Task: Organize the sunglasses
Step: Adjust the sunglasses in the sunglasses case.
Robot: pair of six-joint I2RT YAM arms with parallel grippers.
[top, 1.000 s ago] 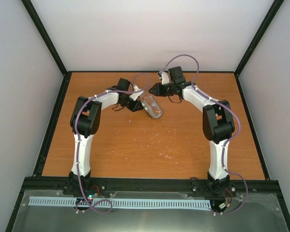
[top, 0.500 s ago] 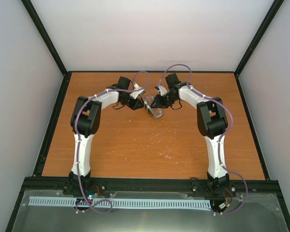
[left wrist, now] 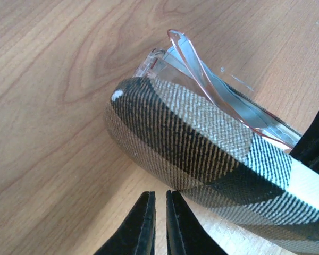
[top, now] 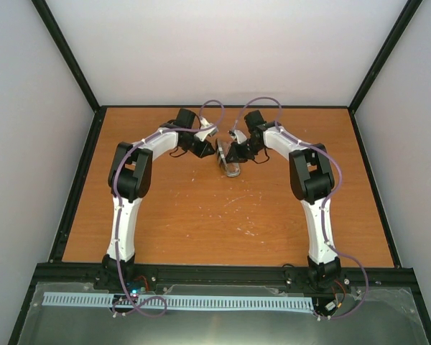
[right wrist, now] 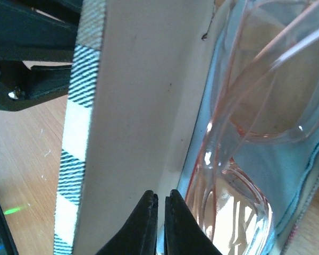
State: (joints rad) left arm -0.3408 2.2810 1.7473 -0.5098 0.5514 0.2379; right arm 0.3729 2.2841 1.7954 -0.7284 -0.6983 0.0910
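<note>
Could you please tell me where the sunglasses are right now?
Top view, far centre of the table: the sunglasses lie inside the open striped case.

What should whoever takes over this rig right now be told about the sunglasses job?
Left gripper: shut, empty, beside the brown-and-grey striped oval case.
Right gripper: shut, empty, at the case's raised white-lined lid.
The clear, pinkish-framed sunglasses lie in the open case on the light blue cloth, far middle of the wooden table.
Done: glasses in the case. Left: probably closing the lid.
</note>
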